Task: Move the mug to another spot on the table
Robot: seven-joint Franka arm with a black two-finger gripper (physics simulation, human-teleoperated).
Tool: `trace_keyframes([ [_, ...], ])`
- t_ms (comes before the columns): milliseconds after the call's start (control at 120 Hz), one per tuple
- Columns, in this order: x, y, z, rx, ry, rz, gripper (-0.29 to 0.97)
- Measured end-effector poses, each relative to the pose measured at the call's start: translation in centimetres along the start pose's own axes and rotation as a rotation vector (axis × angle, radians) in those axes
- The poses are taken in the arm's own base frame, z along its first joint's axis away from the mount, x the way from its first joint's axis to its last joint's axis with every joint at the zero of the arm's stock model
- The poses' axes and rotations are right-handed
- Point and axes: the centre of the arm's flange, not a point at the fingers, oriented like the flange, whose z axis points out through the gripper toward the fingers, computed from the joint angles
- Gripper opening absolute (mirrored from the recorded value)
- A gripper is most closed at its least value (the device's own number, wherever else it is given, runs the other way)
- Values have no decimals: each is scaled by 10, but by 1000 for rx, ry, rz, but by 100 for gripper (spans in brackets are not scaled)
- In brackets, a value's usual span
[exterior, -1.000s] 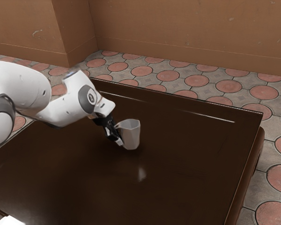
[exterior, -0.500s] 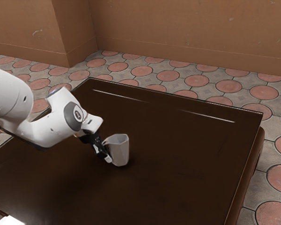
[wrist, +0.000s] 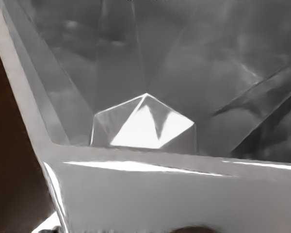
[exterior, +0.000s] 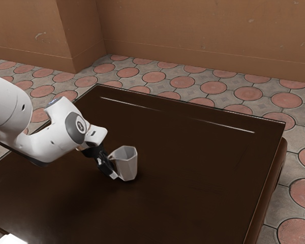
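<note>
A white faceted mug stands upright on the dark brown table, left of the table's middle in the exterior view. My black gripper is shut on the mug's near-left wall, with the white arm coming in from the exterior view's left. From the wrist view I look straight into the mug: grey angular inner walls, a bright polygonal bottom and the pale rim close under my hand.
The table's right edge drops to a tiled floor with round red patterns. Brown walls stand at the back. A wide stretch of tabletop lies to the exterior view's right of the mug.
My arm has drawn back toward the exterior view's lower left, carrying the mug with it across the table. The last half second brought only a small further shift.
</note>
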Motion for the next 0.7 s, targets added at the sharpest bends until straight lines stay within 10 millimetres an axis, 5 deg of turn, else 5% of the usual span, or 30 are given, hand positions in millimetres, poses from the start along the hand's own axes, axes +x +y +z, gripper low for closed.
trace_keyframes([
  [183,2,5,1,-10,1,6,59],
  [367,-21,23,4,-42,-14,-23,64],
  [433,-38,32,0,-53,-16,-47,65],
  [517,-95,32,-30,-46,3,-145,66],
  [542,-108,24,-48,-30,2,-140,66],
  [567,-99,3,-87,14,3,-81,66],
  [625,-25,-53,-240,194,7,79,67],
  [658,31,-49,-317,279,-15,161,67],
  [700,101,-21,-385,347,-48,241,67],
])
